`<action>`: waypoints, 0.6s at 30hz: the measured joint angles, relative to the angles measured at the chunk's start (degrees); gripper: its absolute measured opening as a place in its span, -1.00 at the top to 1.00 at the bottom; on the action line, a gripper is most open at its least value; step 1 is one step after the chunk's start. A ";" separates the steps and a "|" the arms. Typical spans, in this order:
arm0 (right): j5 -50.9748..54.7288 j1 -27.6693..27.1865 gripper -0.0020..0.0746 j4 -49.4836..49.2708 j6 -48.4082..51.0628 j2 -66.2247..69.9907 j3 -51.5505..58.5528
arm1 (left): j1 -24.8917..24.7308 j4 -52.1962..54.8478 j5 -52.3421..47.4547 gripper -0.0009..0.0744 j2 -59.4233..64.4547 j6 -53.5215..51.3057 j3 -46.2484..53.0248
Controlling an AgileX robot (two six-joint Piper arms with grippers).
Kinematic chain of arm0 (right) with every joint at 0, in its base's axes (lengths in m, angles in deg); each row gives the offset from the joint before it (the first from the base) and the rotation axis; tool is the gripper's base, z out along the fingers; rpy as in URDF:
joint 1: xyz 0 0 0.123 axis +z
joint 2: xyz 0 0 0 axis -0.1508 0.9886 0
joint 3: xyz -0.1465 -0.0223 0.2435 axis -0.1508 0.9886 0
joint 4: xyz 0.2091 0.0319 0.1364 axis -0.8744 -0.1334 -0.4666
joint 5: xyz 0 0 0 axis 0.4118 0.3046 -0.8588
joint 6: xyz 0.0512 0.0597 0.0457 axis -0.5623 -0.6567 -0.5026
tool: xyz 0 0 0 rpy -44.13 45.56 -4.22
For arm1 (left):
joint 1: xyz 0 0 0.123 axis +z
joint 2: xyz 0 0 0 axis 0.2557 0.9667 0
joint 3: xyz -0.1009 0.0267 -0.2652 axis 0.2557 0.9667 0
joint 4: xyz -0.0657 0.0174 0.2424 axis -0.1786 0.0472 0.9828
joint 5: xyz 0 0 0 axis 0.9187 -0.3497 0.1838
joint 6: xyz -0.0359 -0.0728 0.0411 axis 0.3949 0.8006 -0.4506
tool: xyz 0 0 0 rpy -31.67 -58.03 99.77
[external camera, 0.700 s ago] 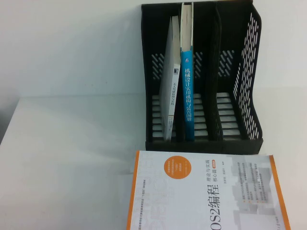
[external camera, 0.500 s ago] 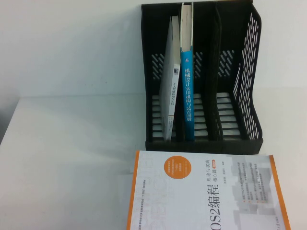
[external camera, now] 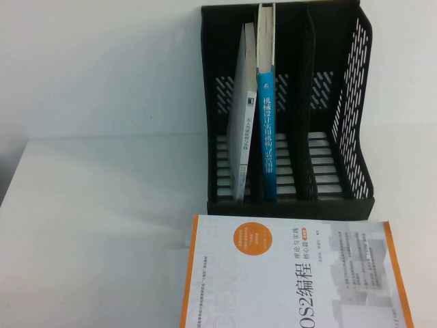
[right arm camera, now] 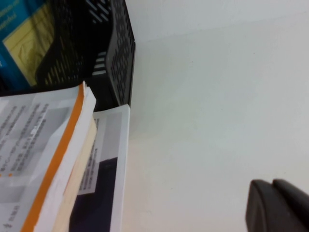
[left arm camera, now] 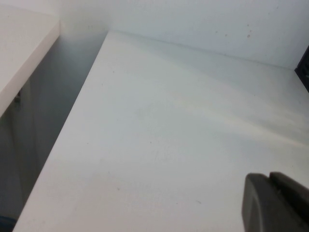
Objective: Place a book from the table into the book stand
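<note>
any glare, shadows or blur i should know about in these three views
High view: the book is cut off by the frame's lower edge, its print soft; the book stand is dark inside; neither end effector shows. Left wrist view: soft shadow on the table, left end effector a blurred dark shape, shut. Right wrist view: right end effector equally blurred, table washed out.

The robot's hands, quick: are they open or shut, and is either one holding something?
Left hand: shut, holding nothing, above the bare table.
Right hand: looks shut, holding nothing, over the table beside the book.
</note>
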 joint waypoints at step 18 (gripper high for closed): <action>-8.40 0.00 0.96 -7.84 0.00 0.00 0.61 | 0.00 -10.14 14.87 0.99 0.00 0.00 0.34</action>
